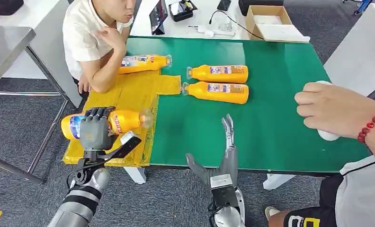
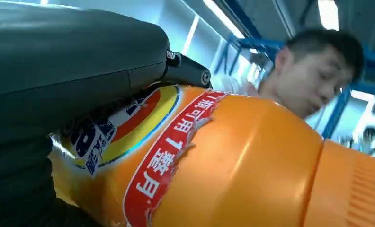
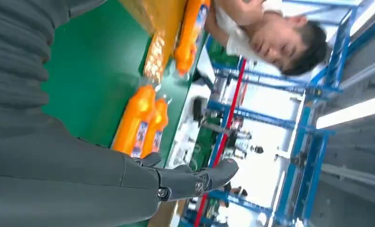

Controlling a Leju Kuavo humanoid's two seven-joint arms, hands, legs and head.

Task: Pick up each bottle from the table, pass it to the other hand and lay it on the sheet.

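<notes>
Fingers (image 1: 99,112) of the left hand (image 1: 95,130) wrap over an orange bottle (image 1: 121,120), holding it on its side above the yellow sheet (image 1: 129,97) at the left end of the table (image 1: 271,118); in the left wrist view its torn red and blue label fills the foreground. Straight, spread fingers (image 1: 228,126) of the right hand (image 1: 226,158) hold nothing, poised over the green table's near edge. A seated person (image 1: 98,38) leans an elbow on the sheet; another person's hand (image 1: 330,111) rests at the table's right end. Two more bottles (image 1: 218,82) lie side by side on the green surface, just beyond the sheet. A fourth bottle (image 1: 143,63) lies on the sheet's far end.
</notes>
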